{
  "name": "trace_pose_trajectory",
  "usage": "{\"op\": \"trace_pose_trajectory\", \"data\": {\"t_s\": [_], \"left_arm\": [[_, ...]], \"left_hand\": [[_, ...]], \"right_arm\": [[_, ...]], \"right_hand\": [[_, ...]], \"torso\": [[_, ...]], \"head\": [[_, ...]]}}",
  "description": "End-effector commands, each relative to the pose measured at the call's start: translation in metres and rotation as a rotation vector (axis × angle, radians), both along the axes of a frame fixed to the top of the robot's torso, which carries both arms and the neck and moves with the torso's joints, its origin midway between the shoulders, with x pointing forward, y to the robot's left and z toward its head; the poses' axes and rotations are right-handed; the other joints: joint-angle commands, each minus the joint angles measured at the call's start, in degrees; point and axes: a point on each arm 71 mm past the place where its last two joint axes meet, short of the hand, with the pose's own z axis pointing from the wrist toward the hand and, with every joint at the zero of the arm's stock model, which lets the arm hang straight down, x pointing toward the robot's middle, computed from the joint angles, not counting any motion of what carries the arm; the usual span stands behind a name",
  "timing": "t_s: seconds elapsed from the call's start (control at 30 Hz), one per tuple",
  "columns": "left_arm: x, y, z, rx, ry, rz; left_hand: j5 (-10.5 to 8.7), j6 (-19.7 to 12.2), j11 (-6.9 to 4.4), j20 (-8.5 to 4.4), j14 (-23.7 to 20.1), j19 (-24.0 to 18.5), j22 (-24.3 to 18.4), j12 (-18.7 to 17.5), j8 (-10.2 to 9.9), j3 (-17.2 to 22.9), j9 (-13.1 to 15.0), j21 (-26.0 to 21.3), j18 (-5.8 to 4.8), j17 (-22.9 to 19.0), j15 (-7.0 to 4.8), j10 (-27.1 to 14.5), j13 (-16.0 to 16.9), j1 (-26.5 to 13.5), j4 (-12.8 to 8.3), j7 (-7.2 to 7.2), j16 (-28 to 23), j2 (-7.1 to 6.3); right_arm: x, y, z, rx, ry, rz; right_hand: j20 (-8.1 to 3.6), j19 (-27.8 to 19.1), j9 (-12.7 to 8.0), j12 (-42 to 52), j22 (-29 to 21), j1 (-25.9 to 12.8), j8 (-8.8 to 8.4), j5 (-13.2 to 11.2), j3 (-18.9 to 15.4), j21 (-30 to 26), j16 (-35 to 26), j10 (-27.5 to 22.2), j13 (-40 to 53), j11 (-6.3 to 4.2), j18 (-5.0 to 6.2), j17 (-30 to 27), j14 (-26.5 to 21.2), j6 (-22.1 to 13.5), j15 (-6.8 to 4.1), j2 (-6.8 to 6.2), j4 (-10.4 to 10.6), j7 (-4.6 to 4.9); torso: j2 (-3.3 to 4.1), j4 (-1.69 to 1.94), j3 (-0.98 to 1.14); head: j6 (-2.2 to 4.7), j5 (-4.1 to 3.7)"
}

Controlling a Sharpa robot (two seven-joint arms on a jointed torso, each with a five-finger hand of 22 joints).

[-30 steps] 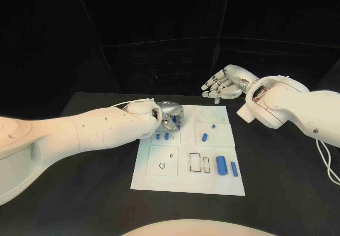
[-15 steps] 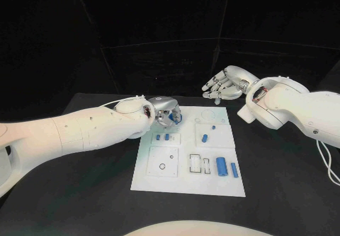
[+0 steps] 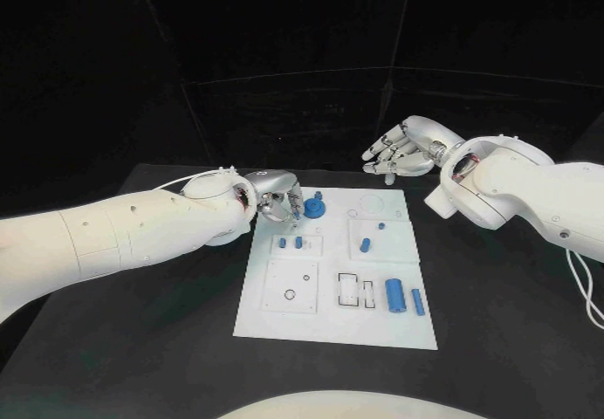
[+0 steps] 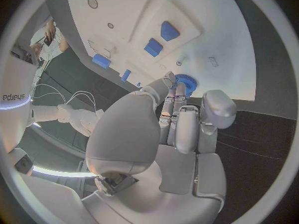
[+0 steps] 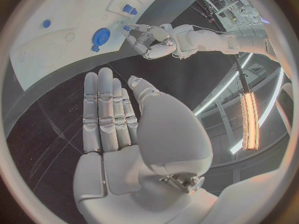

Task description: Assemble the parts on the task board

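The white task board (image 3: 327, 327) lies mid-table. A blue gear-shaped part (image 3: 312, 207) lies on its far left corner, also seen as the gear (image 5: 99, 36) and the gear (image 4: 185, 81). My left hand (image 3: 279, 199) hovers just left of it with fingers curled in. The right wrist view shows a small gap between the left hand (image 5: 149, 40) and the gear. My right hand (image 3: 405, 147) hangs open above the board's far edge, holding nothing. Two small blue pieces (image 3: 290, 243), a blue block (image 3: 364, 245), a blue cylinder (image 3: 393, 295) and a thin bar (image 3: 416, 301) sit on the board.
The black table (image 3: 151, 332) surrounds the board on all sides. My left forearm (image 3: 126, 231) stretches over the table left of the board. The right arm (image 3: 529, 192) stands above the table's far right.
My left hand has drawn back to the left from over the board's far left corner, and the blue gear now lies uncovered there. The right hand has barely moved.
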Motion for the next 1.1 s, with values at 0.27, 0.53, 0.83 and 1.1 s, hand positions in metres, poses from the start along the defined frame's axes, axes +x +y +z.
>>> {"op": "trace_pose_trajectory", "data": {"t_s": [0.27, 0.53, 0.83, 1.1], "left_arm": [[0.004, 0.004, -0.006, 0.007, 0.064, 0.028], [0.006, 0.001, -0.011, 0.013, 0.077, 0.027], [0.007, -0.003, -0.014, 0.023, 0.091, 0.021], [0.006, -0.004, -0.016, 0.038, 0.104, 0.017]], "left_hand": [[0.11, 0.4, -0.04, -0.05, 1.1, 0.2, 0.0, -0.5, -0.2, 0.3, 0.0, 0.1, -0.88, -0.3, -0.27, 0.6, 0.1, -0.9, 0.0, -0.03, 0.1, -0.07], [0.11, 0.5, -0.08, -0.06, 1.1, 0.3, 0.2, -0.5, -0.2, 0.4, 0.0, 0.3, -0.92, -0.4, -0.28, 0.7, 0.1, -1.0, 0.0, -0.05, 0.0, -0.11], [0.11, 0.6, -0.1, -0.08, 1.1, 0.3, 0.2, -0.5, -0.2, 0.4, 0.0, 0.3, -0.91, -0.5, -0.31, 0.9, 0.2, -1.1, 0.0, -0.06, -0.1, -0.2], [0.11, 0.7, -0.13, -0.09, 1.0, 0.2, 0.2, -0.5, -0.2, 0.4, 0.0, 0.3, -0.9, -0.6, -0.32, 1.0, 0.2, -1.1, 0.0, -0.09, -0.1, -0.22]], "right_arm": [[0.0, 0.0, 0.002, 0.003, -0.01, 0.004], [0.0, 0.001, 0.002, 0.003, -0.01, 0.007], [0.0, 0.002, 0.002, 0.003, -0.01, 0.008], [0.0, 0.002, 0.002, 0.003, -0.01, 0.008]], "right_hand": [[0.27, 0.1, 0.0, 0.3, -0.1, -0.1, 0.35, 0.2, -0.1, -0.2, -0.3, -0.3, -0.1, 0.01, 0.19, 0.1, -0.2, -0.2, -0.07, 0.01, 0.3, 0.14], [0.27, 0.1, 0.0, 0.3, -0.1, -0.1, 0.35, 0.2, -0.1, -0.2, -0.3, -0.3, -0.1, 0.01, 0.19, 0.1, -0.2, -0.2, -0.07, 0.01, 0.3, 0.14], [0.27, 0.2, 0.1, 0.4, -0.1, 0.0, 0.42, 0.3, 0.0, -0.2, -0.3, -0.3, -0.1, -0.03, 0.2, 0.2, -0.2, -0.1, -0.09, 0.04, 0.3, 0.11], [0.27, 0.2, 0.1, 0.4, -0.1, 0.0, 0.42, 0.3, 0.0, -0.2, -0.3, -0.3, -0.1, -0.03, 0.2, 0.2, -0.2, -0.1, -0.09, 0.04, 0.3, 0.11]], "torso": [[0.05, -0.22, 0.03], [0.07, -0.2, 0.02], [0.03, -0.19, 0.01], [0.02, -0.16, 0.04]], "head": [[0.03, 0.19], [-0.08, 0.24], [-0.27, 0.17], [-0.26, 0.17]]}}
